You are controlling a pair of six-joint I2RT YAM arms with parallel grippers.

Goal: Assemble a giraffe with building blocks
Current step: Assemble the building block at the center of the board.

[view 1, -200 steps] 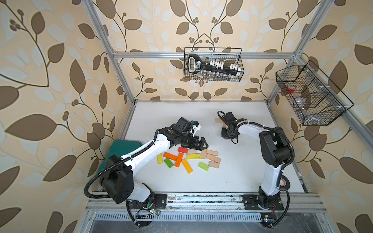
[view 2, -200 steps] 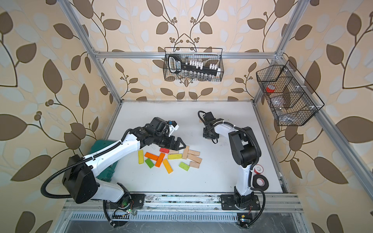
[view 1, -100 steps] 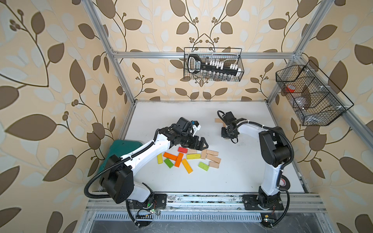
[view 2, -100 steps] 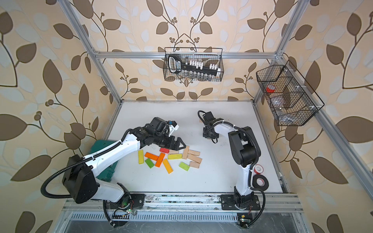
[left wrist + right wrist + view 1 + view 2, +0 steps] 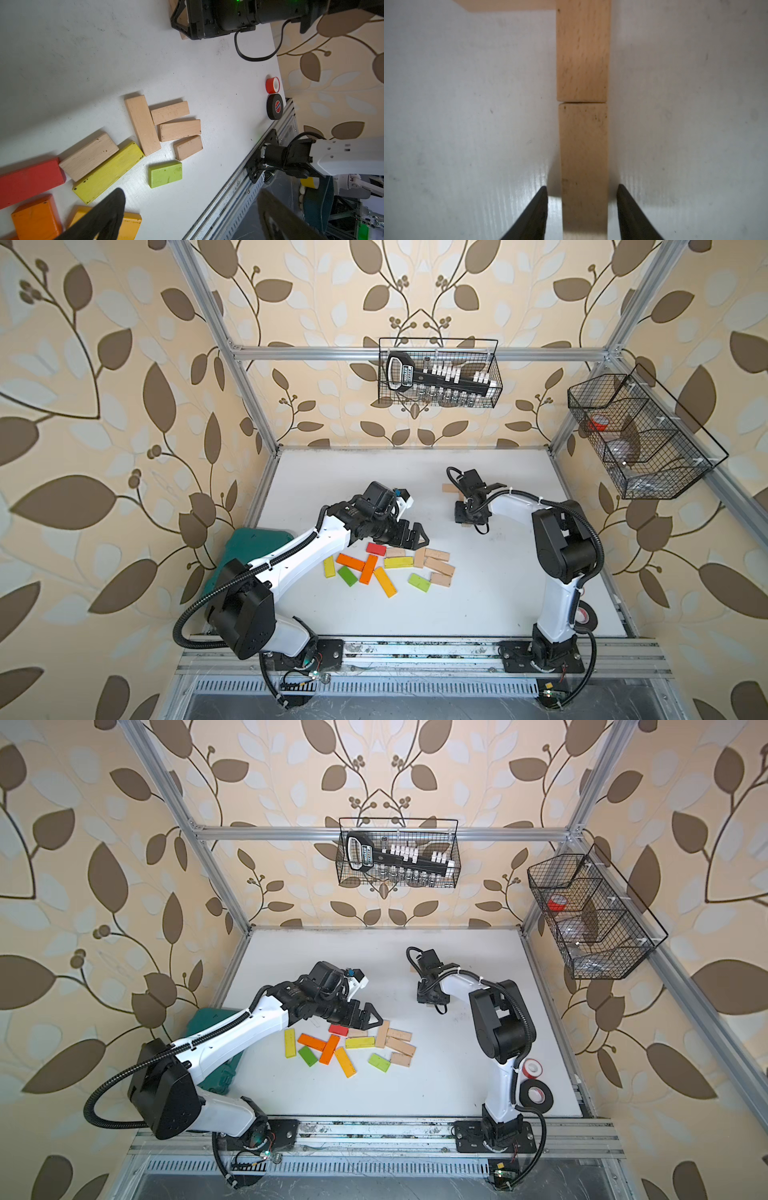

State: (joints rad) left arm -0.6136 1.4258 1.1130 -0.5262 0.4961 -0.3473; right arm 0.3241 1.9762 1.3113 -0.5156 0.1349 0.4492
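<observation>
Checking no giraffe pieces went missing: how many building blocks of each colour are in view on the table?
Plain wood: 8
Orange: 3
Yellow: 2
Green: 2
Red: 1
Total in view: 16

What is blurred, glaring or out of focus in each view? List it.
Right wrist view: the near plank softens toward the right gripper, whose tips are blurred; glare on the table beside them. Left wrist view: yellow plank sharp, left gripper a dark blur. In both top views: sharp, evenly lit.
</observation>
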